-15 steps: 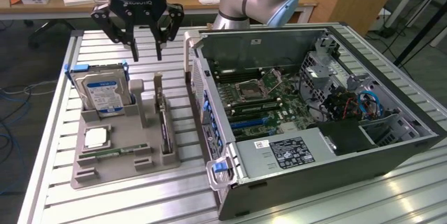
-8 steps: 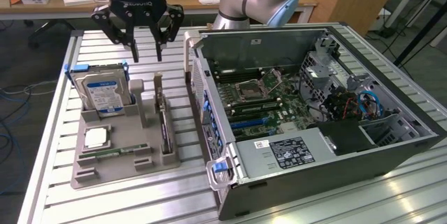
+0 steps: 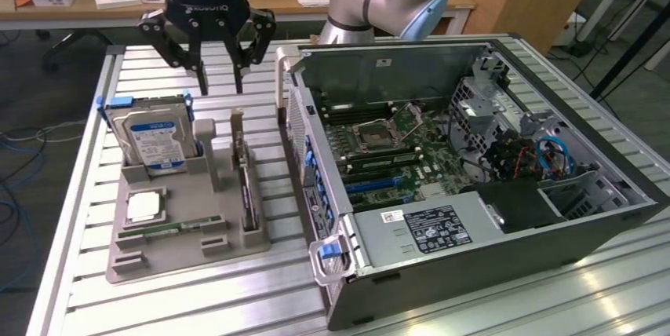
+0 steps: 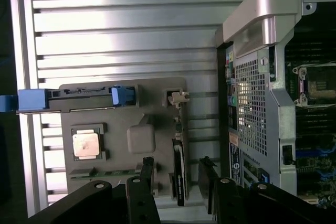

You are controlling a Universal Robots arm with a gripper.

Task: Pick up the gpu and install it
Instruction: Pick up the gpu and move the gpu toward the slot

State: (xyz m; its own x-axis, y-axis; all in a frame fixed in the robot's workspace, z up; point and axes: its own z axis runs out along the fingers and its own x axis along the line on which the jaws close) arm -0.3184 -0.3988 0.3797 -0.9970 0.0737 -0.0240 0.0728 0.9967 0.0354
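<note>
**Approach stage, nothing grabbed yet**

Looks like the reach-for-the-card step, so no pickup and no install so far. Got the gripper (image 3: 220,85) hanging in the air over the far end of the tray (image 3: 168,261), jaws partly open with nothing in them.

Easy enough to spot the gpu (image 3: 249,195): parked on its edge in a tray slot, on the side nearest the case (image 3: 492,273), with the pale bracket end toward the gripper. Shares the tray with the hdd (image 3: 157,141), upright at the exterior view's left, and a cpu (image 3: 144,206) lying flat. Over on the exterior view's right, got the case lying open with the board exposed.

From the wrist view, seems roughly lined up already, with the fingers (image 4: 146,174) straddling the line of the card and touching nothing.

Probably calls for a straight drop down, keeping that thin edge centred between the jaws. Also calls for a square pinch on the top edge, because a card this thin could tilt or jam in its slot if caught off-centre. Worth watching the tray post right beside the card too, not much room on that side. Can't tell from here how tightly the slot holds it.
</note>
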